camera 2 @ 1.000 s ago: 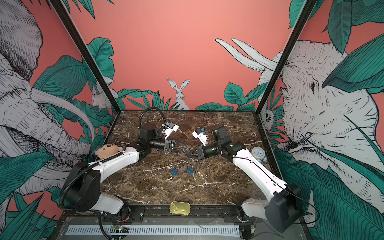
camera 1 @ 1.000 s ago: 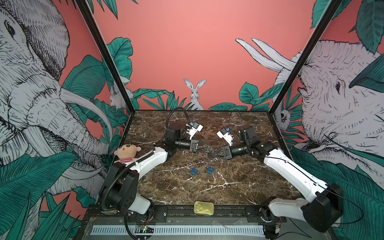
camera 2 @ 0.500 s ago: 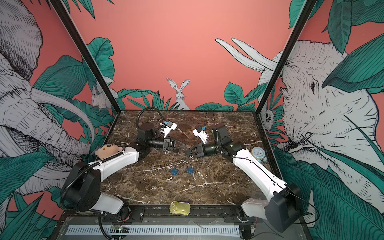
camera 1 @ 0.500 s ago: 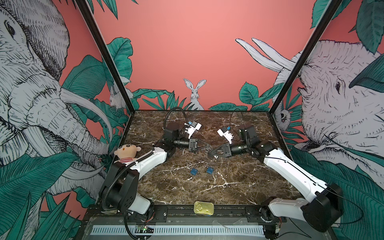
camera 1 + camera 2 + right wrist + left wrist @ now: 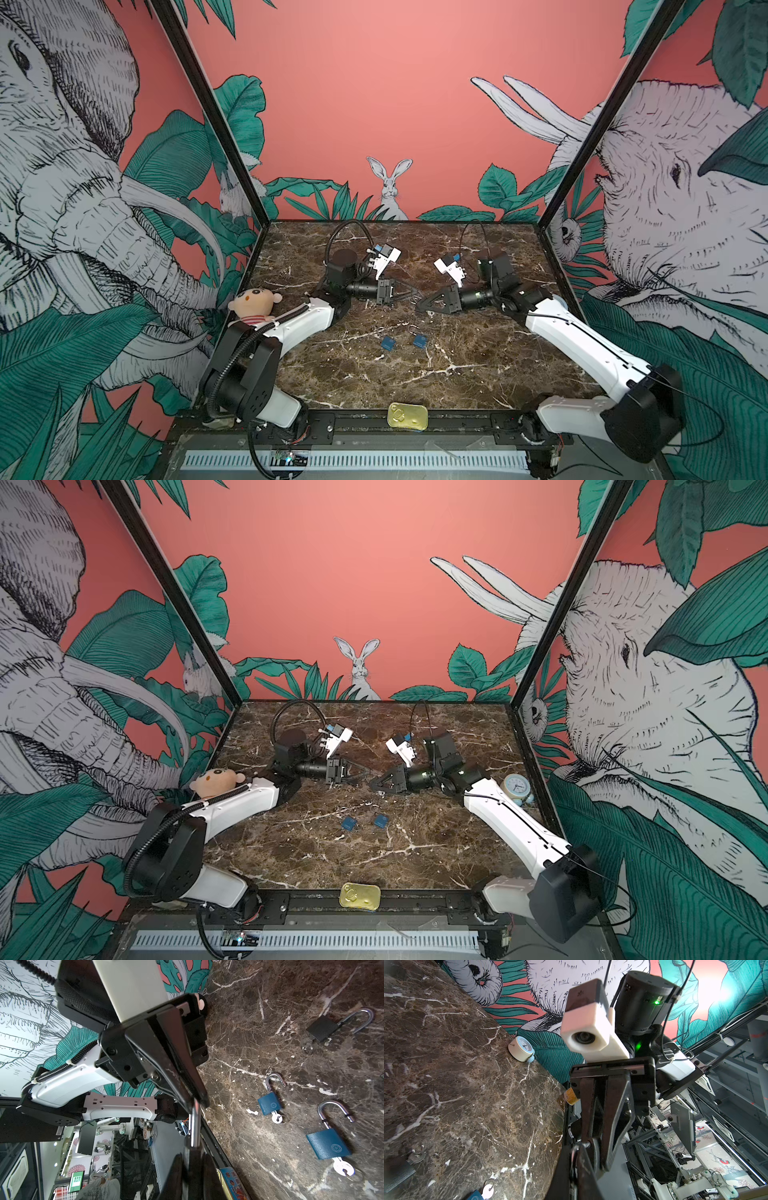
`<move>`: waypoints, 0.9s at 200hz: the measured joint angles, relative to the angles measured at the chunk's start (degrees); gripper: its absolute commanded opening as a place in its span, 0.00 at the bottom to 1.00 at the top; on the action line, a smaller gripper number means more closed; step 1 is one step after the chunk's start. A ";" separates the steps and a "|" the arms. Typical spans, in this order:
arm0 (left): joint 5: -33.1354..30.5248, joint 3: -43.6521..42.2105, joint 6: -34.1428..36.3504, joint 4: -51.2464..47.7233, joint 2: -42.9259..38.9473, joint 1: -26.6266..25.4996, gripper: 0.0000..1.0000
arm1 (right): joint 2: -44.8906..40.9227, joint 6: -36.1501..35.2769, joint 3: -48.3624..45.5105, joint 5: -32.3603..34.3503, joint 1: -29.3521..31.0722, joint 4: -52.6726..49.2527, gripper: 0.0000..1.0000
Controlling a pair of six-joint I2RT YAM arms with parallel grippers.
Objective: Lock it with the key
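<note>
My two grippers meet tip to tip above the middle of the marble table. The right gripper point(image 5: 193, 1157) is shut on the dark body of a padlock point(image 5: 194, 1169). Its chrome shackle point(image 5: 195, 1126) runs straight out to the left gripper point(image 5: 200, 1102). The left gripper point(image 5: 578, 1153) is shut on the shackle's far end, which shows as a chrome loop between its fingers. In both top views the left gripper point(image 5: 414, 296) and right gripper point(image 5: 420, 303) touch noses. The held padlock's key is hidden.
On the table lie two blue padlocks point(image 5: 270, 1103) point(image 5: 328, 1146) and a black one point(image 5: 322, 1027), all open with keys in them. A plush doll point(image 5: 253, 301) sits at the left edge, a small clock point(image 5: 516, 785) at the right edge, a yellow tin point(image 5: 407, 415) at the front.
The two grippers have stayed almost where they were at the table's middle. The right one has risen a little. Both stay shut.
</note>
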 measured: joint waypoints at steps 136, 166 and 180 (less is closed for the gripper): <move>-8.72 -5.35 -2.91 2.23 -4.70 -2.73 0.00 | 2.01 1.11 0.00 -2.08 -0.37 0.33 0.00; -11.02 -6.32 -3.54 2.32 -5.81 -3.45 0.00 | 2.32 0.61 0.00 -3.04 -0.81 0.13 0.00; -12.17 -6.93 -4.00 2.82 -6.16 -3.80 0.00 | 2.60 0.37 0.00 -3.48 -1.09 0.13 0.00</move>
